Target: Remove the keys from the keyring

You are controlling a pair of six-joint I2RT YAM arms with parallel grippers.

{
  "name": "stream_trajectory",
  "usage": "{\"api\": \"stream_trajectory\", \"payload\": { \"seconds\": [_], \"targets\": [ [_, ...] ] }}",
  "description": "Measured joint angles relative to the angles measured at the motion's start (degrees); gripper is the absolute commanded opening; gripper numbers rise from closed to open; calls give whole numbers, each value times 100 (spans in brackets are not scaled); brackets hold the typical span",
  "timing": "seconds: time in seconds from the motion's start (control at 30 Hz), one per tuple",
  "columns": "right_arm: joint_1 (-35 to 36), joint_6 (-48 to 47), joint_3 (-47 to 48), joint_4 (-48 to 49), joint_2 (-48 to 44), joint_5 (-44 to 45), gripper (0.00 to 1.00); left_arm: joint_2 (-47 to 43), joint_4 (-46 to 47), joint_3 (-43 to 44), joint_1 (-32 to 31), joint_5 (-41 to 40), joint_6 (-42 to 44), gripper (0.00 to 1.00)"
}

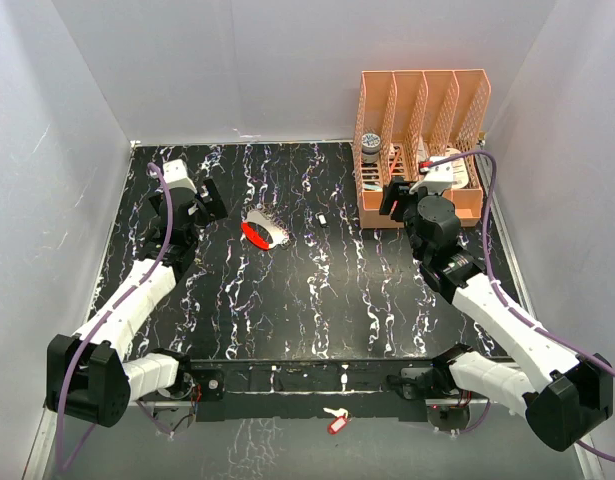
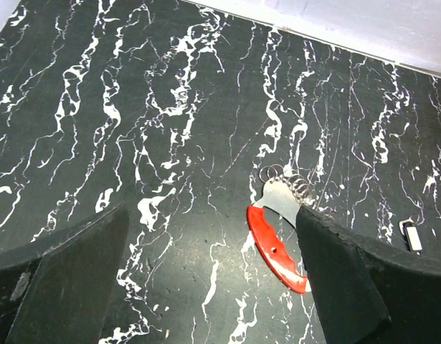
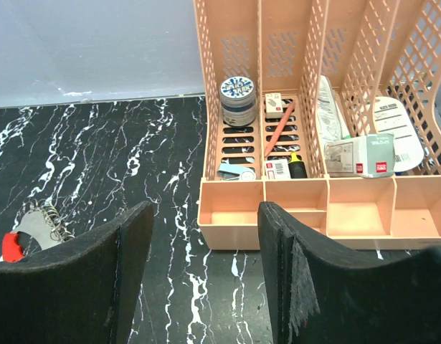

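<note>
On the black marbled table (image 1: 317,300), toward the far left of centre, lies the keyring (image 2: 292,183) with its red-handled tag (image 2: 276,251) and a grey metal piece, coils of wire ring showing at the top; cannot tell whether any key hangs on it. Just left of it hovers the left claw (image 2: 206,279), spread wide and grasping nothing, tilted down at the bunch, probably so as to bring the ring between the fingers. Well apart on the right hangs the right claw (image 3: 206,272), likewise released and empty, facing the peach desk organiser (image 3: 306,208) with a tin, pens and small boxes in its slots, the keyring at the left edge of its view. Near the bunch rests a small black-and-white piece (image 1: 323,218); below the table's near edge, a second red-tagged key (image 1: 335,422), perhaps one already taken off.
</note>
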Motion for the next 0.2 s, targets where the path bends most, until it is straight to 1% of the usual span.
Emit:
{"api": "stream_trajectory", "payload": {
  "seconds": [0.2],
  "targets": [
    [0, -20, -39, -35, -168, 219, 58, -186, -26, -122, -7, -289, -13, 99]
  ]
}}
